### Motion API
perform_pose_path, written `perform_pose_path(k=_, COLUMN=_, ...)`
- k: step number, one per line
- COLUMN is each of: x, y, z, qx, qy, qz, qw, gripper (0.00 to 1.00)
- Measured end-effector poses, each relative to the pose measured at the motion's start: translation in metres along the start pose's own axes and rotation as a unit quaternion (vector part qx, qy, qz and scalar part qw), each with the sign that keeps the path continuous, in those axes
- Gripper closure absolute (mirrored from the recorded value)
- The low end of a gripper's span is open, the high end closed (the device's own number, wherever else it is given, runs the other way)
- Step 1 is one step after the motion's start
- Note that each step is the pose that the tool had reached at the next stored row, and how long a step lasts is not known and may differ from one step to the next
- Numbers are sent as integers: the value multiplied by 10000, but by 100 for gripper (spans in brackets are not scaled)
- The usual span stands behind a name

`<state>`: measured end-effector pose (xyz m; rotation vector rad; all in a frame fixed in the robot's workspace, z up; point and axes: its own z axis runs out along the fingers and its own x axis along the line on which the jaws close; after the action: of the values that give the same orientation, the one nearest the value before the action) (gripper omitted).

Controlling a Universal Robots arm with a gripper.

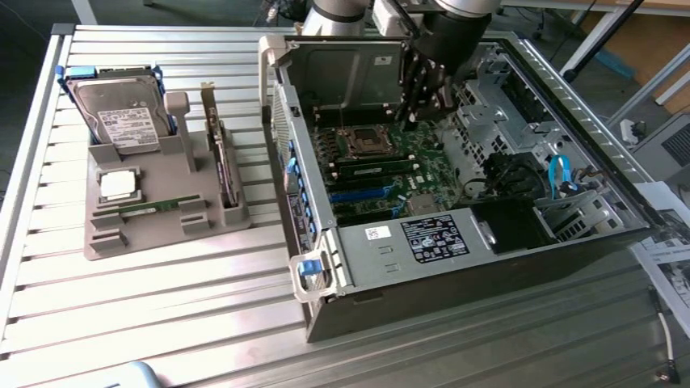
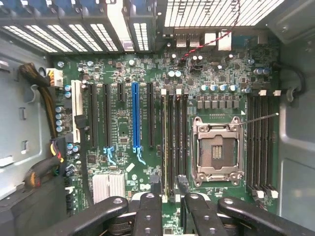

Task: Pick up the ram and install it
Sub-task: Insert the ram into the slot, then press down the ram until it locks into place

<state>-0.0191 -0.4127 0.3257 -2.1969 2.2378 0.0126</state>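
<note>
Exterior view: the gripper (image 1: 424,120) hangs inside the open computer case (image 1: 356,263), jaws spread wide and holding nothing. The ram (image 1: 151,208) lies well away from it, in the grey holder (image 1: 161,242) outside the case (near a hard drive (image 1: 124,117)).

Wrist view: the gripper (image 2: 168,183) hovers over the motherboard (image 2: 147,78), with the memory slots (image 2: 173,137) just beneath its parted fingers (image 2: 154,191).

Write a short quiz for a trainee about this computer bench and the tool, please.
1. True or false: the tool holds the ram.
2. Fill in: the tool hangs over the ____ inside the open computer case.
3. Where does the hard drive sit? A: in the grey tray; B: on the floor; C: in the tool.
Key: 1 false, it is open and empty; 2 motherboard; 3 A.
</note>
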Motion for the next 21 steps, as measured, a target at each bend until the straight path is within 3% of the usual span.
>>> perform_pose_path(k=5, x=-1, y=0, z=-89, qx=0, qy=12, qz=0, qw=10000, gripper=75)
perform_pose_path(k=18, x=-1, y=0, z=-90, qx=0, qy=12, qz=0, qw=10000, gripper=75)
perform_pose_path(k=21, x=-1, y=0, z=-90, qx=0, qy=12, qz=0, qw=10000, gripper=83)
